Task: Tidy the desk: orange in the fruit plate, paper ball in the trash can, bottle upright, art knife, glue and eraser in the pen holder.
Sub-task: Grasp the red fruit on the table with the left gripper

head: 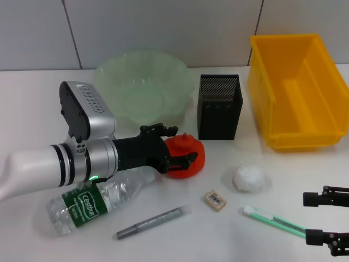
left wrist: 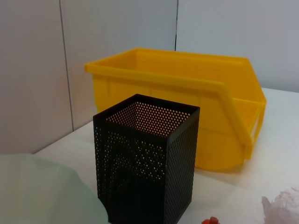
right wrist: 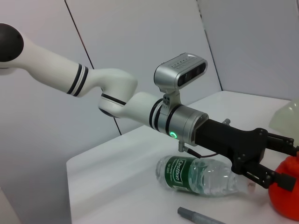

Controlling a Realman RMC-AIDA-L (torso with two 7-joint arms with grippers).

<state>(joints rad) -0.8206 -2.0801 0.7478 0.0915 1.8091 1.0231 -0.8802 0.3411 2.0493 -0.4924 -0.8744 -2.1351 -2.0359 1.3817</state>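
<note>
The orange (head: 190, 146) sits on the table in front of the fruit plate (head: 112, 76). My left gripper (head: 182, 146) is open with one finger on each side of the orange; a thin gap shows at the far finger. The right wrist view shows the same gripper (right wrist: 286, 164) over the orange (right wrist: 289, 198). The bottle (head: 92, 204) lies on its side under my left arm. Near the front edge are the glue (head: 152, 221), the eraser (head: 215, 200), the paper ball (head: 248, 178) and the art knife (head: 272, 221). My right gripper (head: 327, 217) is open at the front right, by the knife's end.
The pen holder (head: 219, 106) stands right of the fruit plate, and the trash can (head: 262, 82) fills the back right corner. The left wrist view looks past the pen holder (left wrist: 145, 163) to the trash can (left wrist: 173, 93). A wall runs close behind them.
</note>
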